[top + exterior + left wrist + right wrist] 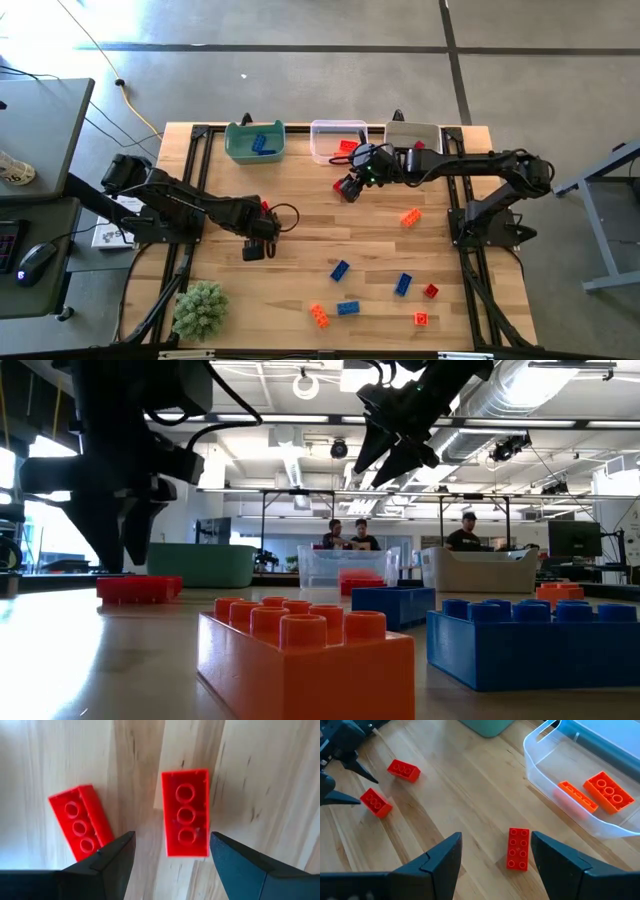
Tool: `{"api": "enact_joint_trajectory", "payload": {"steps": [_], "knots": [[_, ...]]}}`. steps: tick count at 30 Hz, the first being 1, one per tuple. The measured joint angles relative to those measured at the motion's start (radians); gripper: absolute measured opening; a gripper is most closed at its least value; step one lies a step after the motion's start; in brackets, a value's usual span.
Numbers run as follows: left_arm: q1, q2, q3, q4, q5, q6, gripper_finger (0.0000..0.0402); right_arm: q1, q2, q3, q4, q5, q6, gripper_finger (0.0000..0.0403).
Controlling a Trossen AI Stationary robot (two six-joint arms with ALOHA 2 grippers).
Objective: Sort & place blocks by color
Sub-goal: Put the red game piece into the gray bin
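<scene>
table [300, 215] | green bin [254, 143]: blue blocks [260, 141] | clear bin [336, 141]: orange blocks [602, 793] | both fingers open

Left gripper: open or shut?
Open: the left gripper has both fingers spread either side of a red block, not touching it.

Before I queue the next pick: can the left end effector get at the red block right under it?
Probably yes. The left end effector hangs open above the red block, which lies flat between its fingers. The second red block lies apart, outside one finger.
</scene>
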Motion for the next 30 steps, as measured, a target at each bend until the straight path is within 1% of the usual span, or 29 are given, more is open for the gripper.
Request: {"api": "enact_joint_trajectory", "payload": {"steps": [4, 7, 11, 14, 21, 24, 30], "knots": [[0.0, 0.001, 0.0, 0.013, 0.006, 0.026, 0.0243, 0.0, 0.0, 0.0, 0.0, 0.0, -0.002, 0.0226], [0.0, 0.028, 0.0, 0.014, 0.006, 0.032, 0.0243, 0.0, 0.0, 0.0, 0.0, -0.001, -0.003, 0.0226], [0.007, 0.077, 0.0, 0.03, 0.033, 0.048, 0.0243, 0.0, 0.0, 0.0, -0.001, -0.002, -0.003, 0.0226], [0.016, 0.115, 0.0, 0.033, 0.01, 0.039, 0.0243, 0.0, 0.0, 0.0, -0.004, -0.002, -0.003, 0.0226], [0.033, 0.15, 0.003, 0.039, 0.018, 0.036, 0.0237, 0.0, 0.0, 0.0, -0.009, -0.002, -0.003, 0.0226], [0.033, 0.151, 0.003, 0.043, 0.02, 0.039, 0.021, 0.0, 0.0, 0.0, -0.009, -0.007, -0.003, 0.0226], [0.033, 0.151, 0.003, 0.043, 0.032, 0.076, 0.0106, 0.0, 0.0, 0.0, -0.008, -0.016, -0.002, 0.0226]]}}
